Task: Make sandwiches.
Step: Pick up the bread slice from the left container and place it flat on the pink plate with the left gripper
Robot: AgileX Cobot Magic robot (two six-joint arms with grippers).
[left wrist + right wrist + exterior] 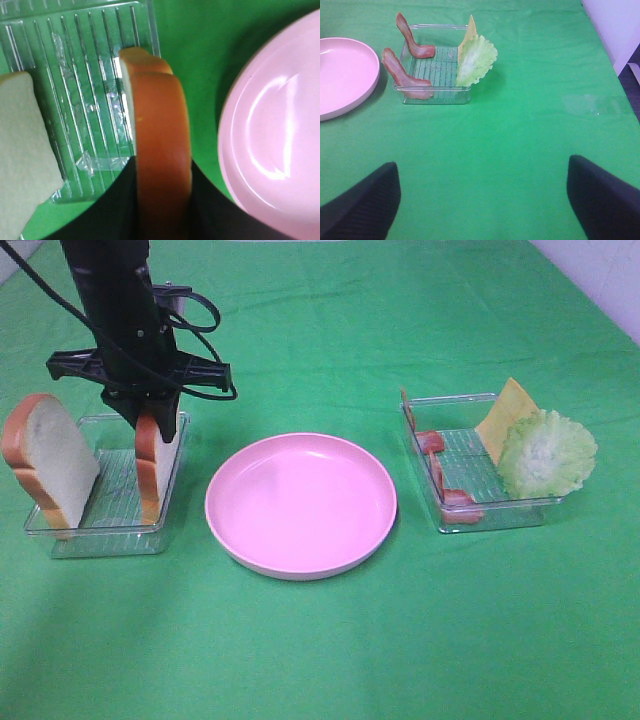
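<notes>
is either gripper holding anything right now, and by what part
The left gripper is shut on the bread slice nearer the pink plate, pinching its top crusted edge. The right gripper is open, holding nothing.

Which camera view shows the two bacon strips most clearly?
The right wrist view: both bacon strips appear side-on, full length, in the clear tray. The exterior high view shows them foreshortened from above. The left wrist view does not show them.

The green cloth [320, 640] looks matt, a soft fabric. The pink plate [300, 500] is smooth, glossy plastic, catching highlights. The left tray [105, 535] and right tray [495, 515] are clear, ribbed, shiny plastic. The toy bread slice [162, 150] has a smooth orange-brown crust; the lettuce leaf [547, 453] looks crinkled and matt.
</notes>
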